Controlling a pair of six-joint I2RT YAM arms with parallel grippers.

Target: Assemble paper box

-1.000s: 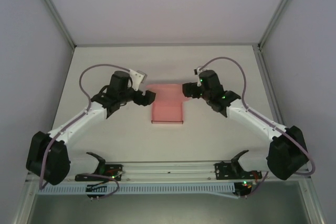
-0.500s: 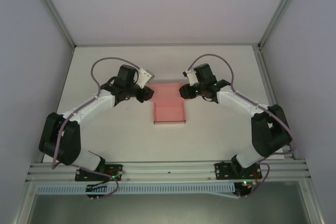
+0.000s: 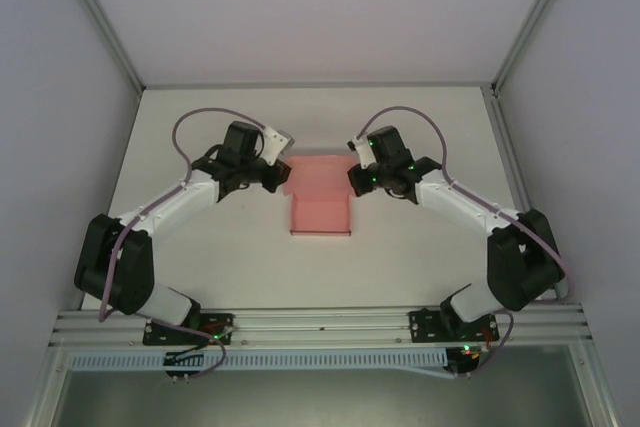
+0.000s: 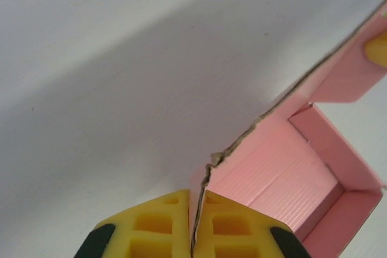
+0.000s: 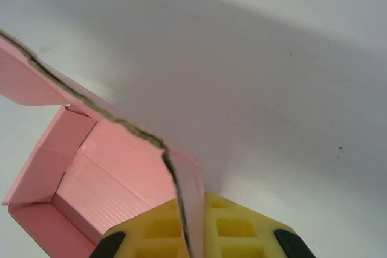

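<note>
The paper box (image 3: 320,199) is pale pink card, partly folded, lying mid-table with its open tray toward the near side and its lid flap raised at the far end. My left gripper (image 3: 283,177) is shut on the flap's left corner; in the left wrist view its yellow pads (image 4: 163,228) pinch the card edge, with the box (image 4: 284,173) interior to the right. My right gripper (image 3: 352,179) is shut on the flap's right corner; the right wrist view shows its yellow pads (image 5: 236,231) clamping the card, the box (image 5: 103,173) interior to the left.
The white table (image 3: 200,247) is walled by white panels on the left, right and far sides. An aluminium rail (image 3: 320,325) with the arm bases runs along the near edge.
Both arms have drawn in closer to the flap's corners. The flap now stands more raised at the far end of the box than a second ago.
</note>
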